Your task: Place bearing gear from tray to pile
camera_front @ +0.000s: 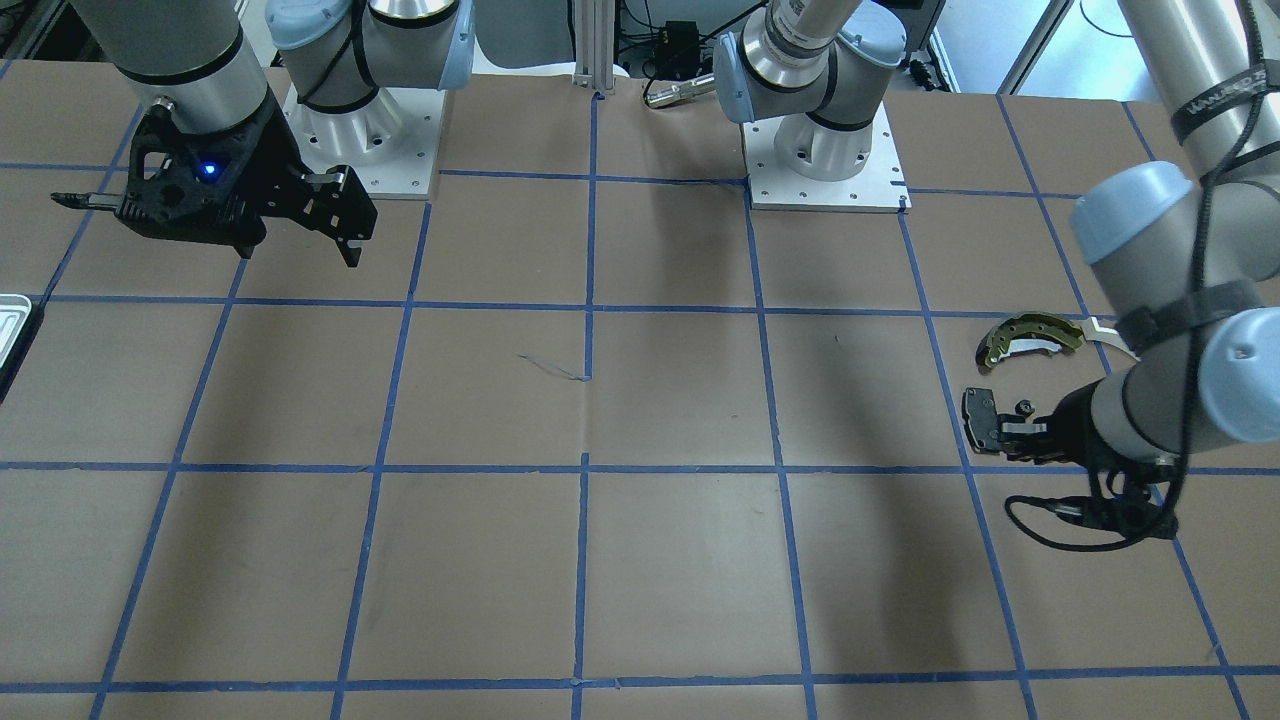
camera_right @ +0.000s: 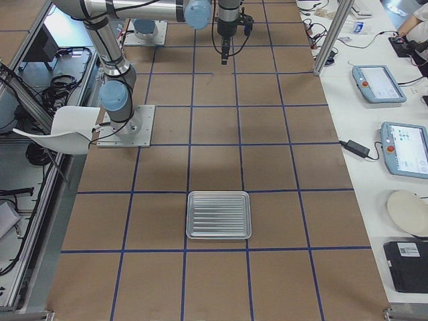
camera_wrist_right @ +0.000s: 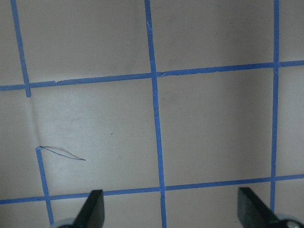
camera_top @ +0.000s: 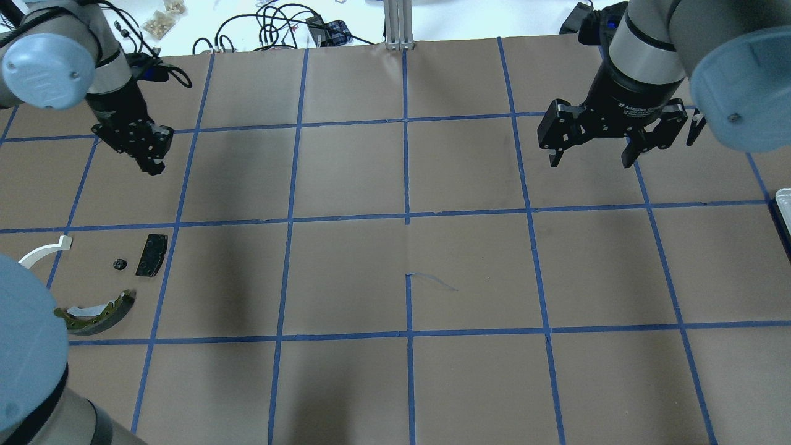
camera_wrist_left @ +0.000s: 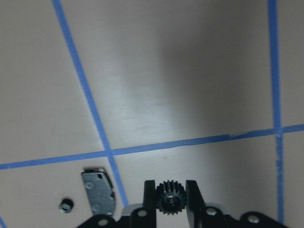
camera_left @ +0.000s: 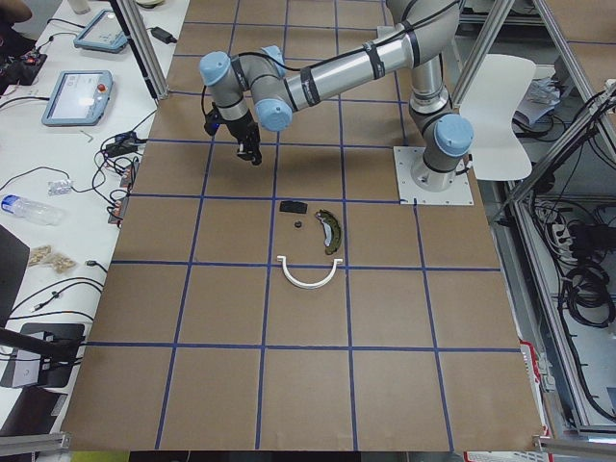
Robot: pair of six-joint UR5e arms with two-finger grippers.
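Spotted bearing gear [camera_wrist_left: 171, 198], small, black and toothed, pinched between the two fingers [camera_wrist_left: 150, 194] of the left gripper [camera_wrist_left: 171, 186]. Gripping it side-on, teeth showing above the fingertips. Held up off the brown paper, not touching the table [camera_top: 346, 278].

Placed the left gripper [camera_top: 153, 164] on the far side of the pile from the robot's base, near it but not over it. Same read from the left-end camera, gripper [camera_left: 253, 155] hanging beyond the parts.

Logged the pile on the robot's left: black pad [camera_top: 151, 255] lying flat, small black part [camera_top: 119, 264] just beside it, olive-gold brake shoe [camera_top: 99, 309] nearer the robot, white arc [camera_top: 43, 252] off to the outer side. All lying apart, none stacked. Caught pad [camera_wrist_left: 99, 192] and small part [camera_wrist_left: 65, 205] in the wrist view too, low and left of the fingers.

Found the tray [camera_right: 219, 215] at the robot's right end of the table, ridged and silver, well apart from the pile. Only a corner [camera_top: 783, 204] visible from overhead.

Noted right gripper [camera_top: 589, 162] with fingers spread wide, holding nothing, hanging above bare paper on the robot's right.
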